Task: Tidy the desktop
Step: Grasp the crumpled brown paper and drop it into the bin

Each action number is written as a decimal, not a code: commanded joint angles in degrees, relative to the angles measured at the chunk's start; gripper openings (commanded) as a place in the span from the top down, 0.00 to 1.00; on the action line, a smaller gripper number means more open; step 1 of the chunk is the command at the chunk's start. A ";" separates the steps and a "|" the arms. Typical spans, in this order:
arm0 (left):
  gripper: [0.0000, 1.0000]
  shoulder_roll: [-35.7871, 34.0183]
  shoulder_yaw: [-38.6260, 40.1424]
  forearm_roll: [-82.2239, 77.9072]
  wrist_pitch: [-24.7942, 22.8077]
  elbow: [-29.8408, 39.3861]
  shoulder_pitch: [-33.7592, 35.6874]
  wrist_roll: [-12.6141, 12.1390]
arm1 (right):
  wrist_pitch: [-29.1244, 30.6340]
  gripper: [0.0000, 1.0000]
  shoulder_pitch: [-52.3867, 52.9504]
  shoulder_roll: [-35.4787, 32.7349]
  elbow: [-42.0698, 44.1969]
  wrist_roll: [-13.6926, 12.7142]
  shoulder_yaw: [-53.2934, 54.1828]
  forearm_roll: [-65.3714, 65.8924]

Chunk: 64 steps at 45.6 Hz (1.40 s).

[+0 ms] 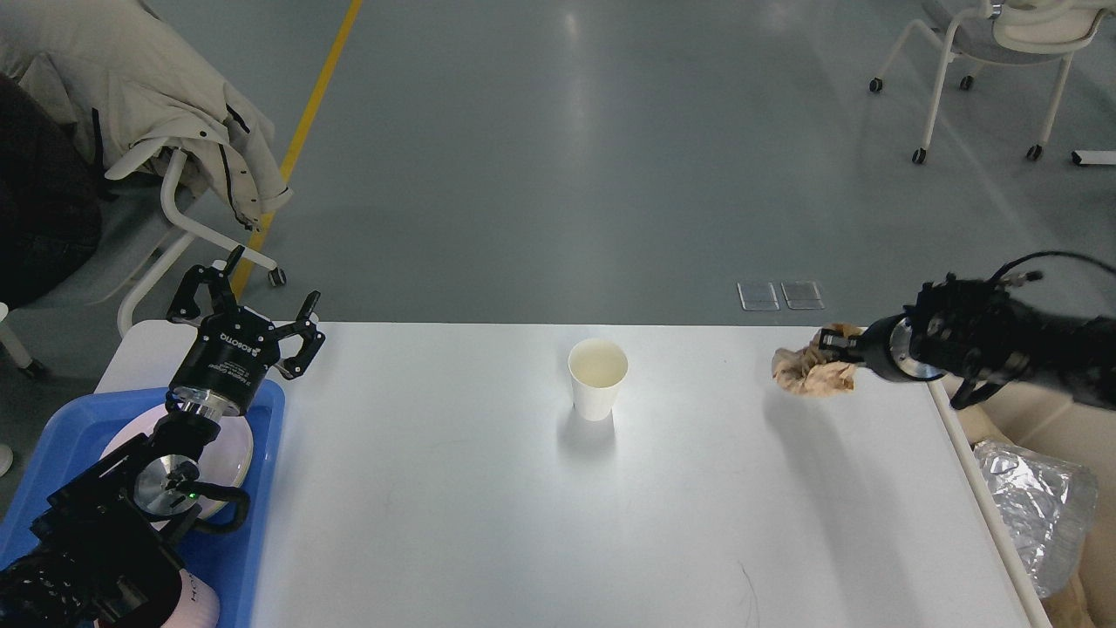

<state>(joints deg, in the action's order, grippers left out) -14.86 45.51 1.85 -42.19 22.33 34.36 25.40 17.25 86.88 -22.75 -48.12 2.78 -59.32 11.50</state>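
The white desktop (488, 515) fills the lower view. A white paper cup (597, 378) stands upright near its far middle. My right gripper (833, 351) is shut on a crumpled brown paper wad (806, 371) and holds it lifted above the desktop's far right corner; its shadow falls on the surface below. My left gripper (248, 305) is open and empty, fingers spread, above the far left corner of the desktop beside the blue tray (257, 532).
The blue tray holds a white plate (240, 458) under my left arm. A cream bin (1046, 453) at the right edge holds crumpled foil (1033, 501). Chairs stand on the floor beyond the table.
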 commanded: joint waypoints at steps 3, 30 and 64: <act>0.00 0.01 0.02 0.00 0.00 -0.01 -0.08 -0.09 | 23.76 1.00 35.16 -8.88 -11.47 3.36 -6.69 7.12; 0.00 -0.17 0.02 0.00 0.00 -0.01 -0.08 -0.09 | 36.47 1.00 52.09 -10.64 -9.98 13.57 -11.78 19.26; 0.00 0.01 0.01 0.00 0.00 -0.01 0.00 0.00 | -8.46 1.00 -46.98 -3.79 42.76 7.15 -5.28 -2.80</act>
<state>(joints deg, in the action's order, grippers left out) -14.83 45.49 1.84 -42.18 22.33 34.36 25.47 9.64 41.64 -26.82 -5.44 10.63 -64.63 9.17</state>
